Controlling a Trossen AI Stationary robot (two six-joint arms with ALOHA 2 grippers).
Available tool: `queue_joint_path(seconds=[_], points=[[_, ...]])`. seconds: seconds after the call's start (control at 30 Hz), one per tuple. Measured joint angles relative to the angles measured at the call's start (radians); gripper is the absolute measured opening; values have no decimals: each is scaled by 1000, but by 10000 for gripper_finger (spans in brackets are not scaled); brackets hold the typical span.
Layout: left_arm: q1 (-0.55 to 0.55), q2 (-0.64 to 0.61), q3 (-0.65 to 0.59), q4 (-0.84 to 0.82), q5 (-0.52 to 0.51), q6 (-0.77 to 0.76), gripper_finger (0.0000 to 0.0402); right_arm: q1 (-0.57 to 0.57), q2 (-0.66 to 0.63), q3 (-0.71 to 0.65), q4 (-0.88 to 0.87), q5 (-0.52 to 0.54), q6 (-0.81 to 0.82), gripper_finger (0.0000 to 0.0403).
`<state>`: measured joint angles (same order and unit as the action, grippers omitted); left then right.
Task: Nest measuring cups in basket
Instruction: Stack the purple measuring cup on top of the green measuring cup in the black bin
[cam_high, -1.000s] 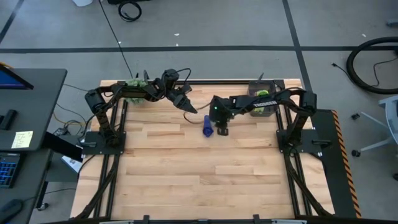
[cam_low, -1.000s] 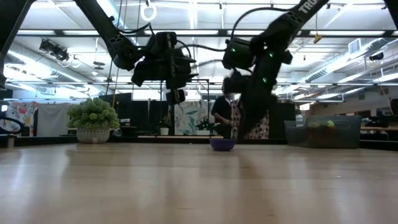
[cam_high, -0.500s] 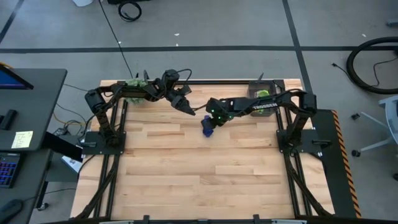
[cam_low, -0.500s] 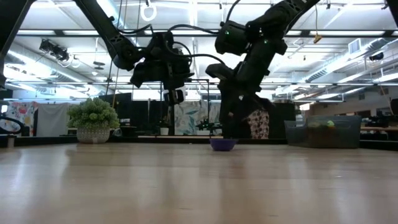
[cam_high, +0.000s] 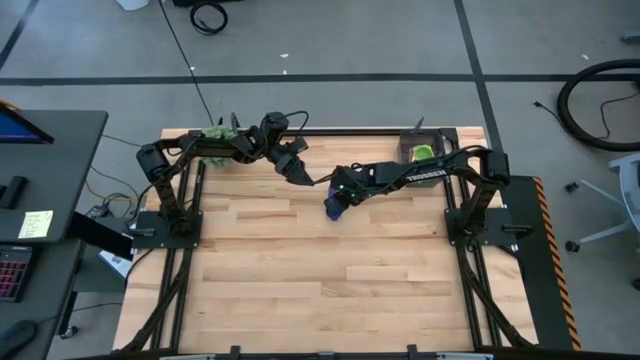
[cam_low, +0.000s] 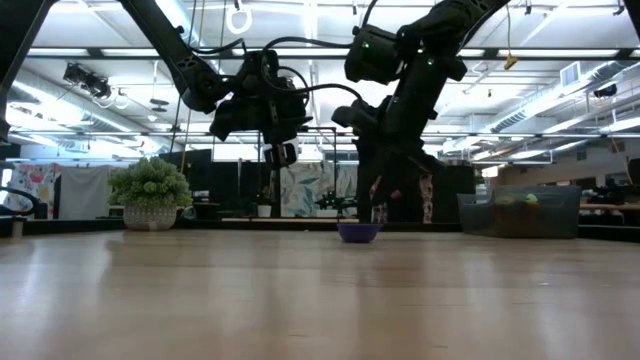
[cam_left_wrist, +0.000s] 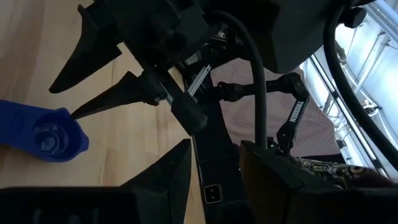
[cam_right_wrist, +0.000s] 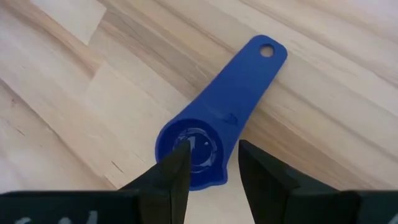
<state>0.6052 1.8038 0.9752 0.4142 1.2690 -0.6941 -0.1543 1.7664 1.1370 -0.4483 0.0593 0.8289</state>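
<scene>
Right gripper (cam_right_wrist: 208, 165) is poised, fingers parted, over the lone blue measuring cup (cam_right_wrist: 214, 118) lying on the table (cam_high: 330, 270); nothing is held. Basket (cam_high: 423, 152) already appears loaded; this cup remains.

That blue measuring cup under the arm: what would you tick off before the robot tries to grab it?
1. Blue measuring cup lies flat on the table, bowl up: ok.
2. Right gripper lined up over the bowl rim, jaws apart, one finger over the bowl: ok.
3. Cup already gripped: not ok, the jaws have not closed on it.
4. Left gripper clear of the right one: cannot tell, it hangs close beside it at the table's far side.
5. Basket ready at the far right corner: ok, with a green cup in it.
6. Other cups inside the basket: cannot tell.
</scene>
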Motion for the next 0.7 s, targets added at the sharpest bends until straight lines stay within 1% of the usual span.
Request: queue_joint_path(seconds=[0.3, 0.43, 0.53, 0.7], points=[[0, 0, 0, 0, -2, 1, 141, 0, 1, -43, 20, 1, -14, 138], [0, 0, 0, 0, -1, 2, 141, 0, 1, -52, 40, 39, -20, 138], [0, 0, 0, 0, -2, 2, 141, -3, 6, -53, 50, 44, -19, 138], [0, 0, 0, 0, 1, 2, 141, -6, 53, -53, 90, -12, -18, 138]])
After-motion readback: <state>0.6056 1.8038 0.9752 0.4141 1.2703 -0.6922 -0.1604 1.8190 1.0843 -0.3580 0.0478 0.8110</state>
